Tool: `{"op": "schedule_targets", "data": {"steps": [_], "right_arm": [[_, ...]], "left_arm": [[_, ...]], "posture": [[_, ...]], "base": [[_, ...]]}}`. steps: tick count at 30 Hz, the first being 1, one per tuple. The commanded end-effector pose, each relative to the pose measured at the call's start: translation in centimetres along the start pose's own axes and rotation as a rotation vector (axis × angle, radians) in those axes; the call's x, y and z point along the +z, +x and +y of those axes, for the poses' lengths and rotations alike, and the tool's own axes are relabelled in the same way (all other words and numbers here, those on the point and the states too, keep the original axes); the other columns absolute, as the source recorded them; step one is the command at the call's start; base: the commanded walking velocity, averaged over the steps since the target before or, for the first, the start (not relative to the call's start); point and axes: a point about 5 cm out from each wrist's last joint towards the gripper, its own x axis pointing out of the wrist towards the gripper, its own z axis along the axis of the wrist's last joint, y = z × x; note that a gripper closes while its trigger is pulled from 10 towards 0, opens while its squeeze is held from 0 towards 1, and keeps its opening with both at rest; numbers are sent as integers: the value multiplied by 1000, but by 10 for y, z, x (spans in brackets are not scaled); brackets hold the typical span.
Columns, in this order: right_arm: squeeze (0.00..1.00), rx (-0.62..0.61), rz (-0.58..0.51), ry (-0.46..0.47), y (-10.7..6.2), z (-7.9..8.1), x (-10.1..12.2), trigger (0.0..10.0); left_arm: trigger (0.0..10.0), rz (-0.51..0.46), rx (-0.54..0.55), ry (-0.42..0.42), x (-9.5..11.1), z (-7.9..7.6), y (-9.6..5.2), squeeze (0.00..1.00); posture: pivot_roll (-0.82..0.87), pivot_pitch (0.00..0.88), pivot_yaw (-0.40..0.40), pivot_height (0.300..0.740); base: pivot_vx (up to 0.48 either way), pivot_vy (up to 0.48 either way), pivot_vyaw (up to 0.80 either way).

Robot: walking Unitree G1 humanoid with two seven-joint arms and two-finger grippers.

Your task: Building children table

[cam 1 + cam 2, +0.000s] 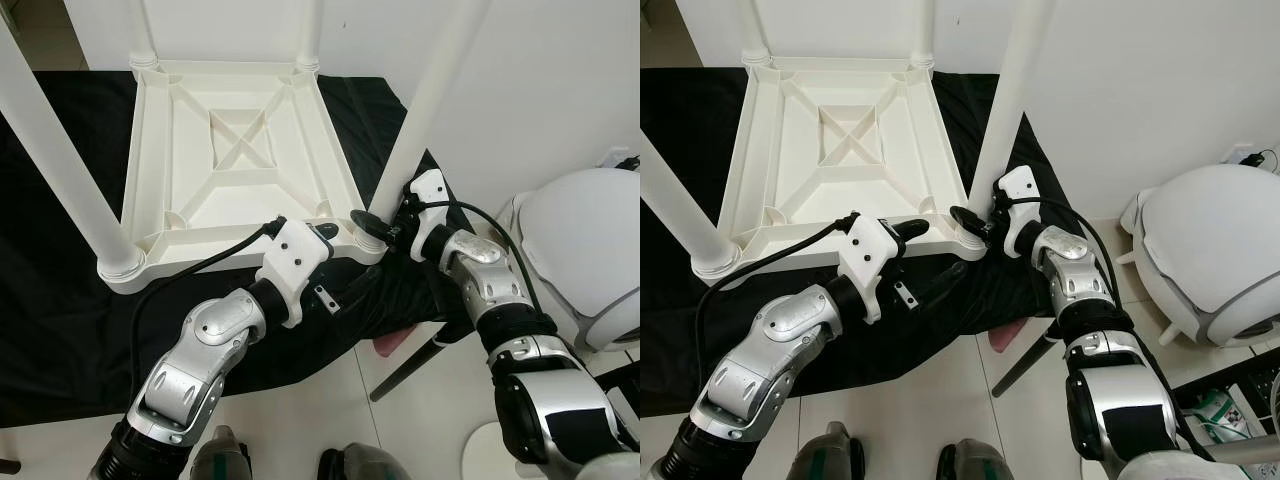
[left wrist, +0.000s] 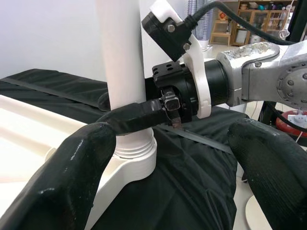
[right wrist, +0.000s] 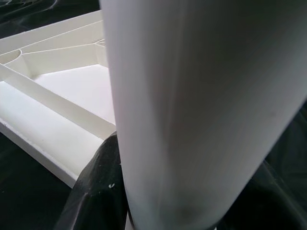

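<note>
A white children's table [image 1: 240,150] lies upside down on a black cloth [image 1: 60,330], its four legs pointing up. My right gripper [image 1: 383,224] is shut on the near-right leg [image 1: 430,110] just above its socket; the left wrist view shows one black finger [image 2: 139,115] wrapped around that leg [image 2: 120,57]. In the right wrist view the leg [image 3: 192,110] stands between the fingers [image 3: 96,191]. My left gripper [image 1: 340,262] is open and holds nothing, hovering by the table's near edge beside that corner.
The near-left leg [image 1: 60,170] rises at the left, and two far legs [image 1: 308,30] stand against the white wall. A white domed device [image 1: 590,250] sits on the tiled floor at the right. A dark rod [image 1: 410,365] and a pink item [image 1: 395,345] lie below the cloth's edge.
</note>
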Motion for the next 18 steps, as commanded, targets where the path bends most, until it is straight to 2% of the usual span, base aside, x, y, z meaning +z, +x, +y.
{"op": "schedule_targets", "data": {"steps": [1, 7, 9, 10, 11, 12, 15, 18], "right_arm": [[0, -64, 4, -11, -2, 0, -2, 10000], [0, -231, -1, 29, 0, 6, -3, 10000], [0, -358, 1, 100, 1, 12, -2, 10000], [0, -358, 1, 100, 1, 12, -2, 10000], [0, -452, 6, 133, 2, 18, -1, 10000], [0, -452, 6, 133, 2, 18, -1, 10000], [0, -591, -6, 169, 7, 35, 4, 10000], [0, -627, -8, 198, 14, 50, 5, 10000]], "left_arm": [[10000, 9, 4, -3, -2, 0, 0, 0], [10000, 10, -2, -9, -3, -3, 0, 0], [10000, 10, -4, -11, -3, -3, 0, 0], [10000, 10, -4, -11, -3, -3, 0, 0], [10000, 10, -5, -13, -3, -4, 0, 0], [10000, 10, -5, -13, -3, -4, 0, 0], [10000, 11, -8, -18, -4, -5, 1, 0], [10000, 10, -14, -22, -5, -7, 1, 0]], "posture": [[23, 13, -81, 740], [20, 15, -83, 740], [18, 16, -87, 740], [18, 16, -87, 740], [19, 17, -89, 740], [19, 17, -89, 740], [15, 15, -92, 740], [15, 15, -92, 740]], "base": [[0, 0, 0], [0, 0, 0], [0, 0, 0], [0, 0, 0], [0, 0, 0], [0, 0, 0], [0, 0, 0], [0, 0, 0]]}}
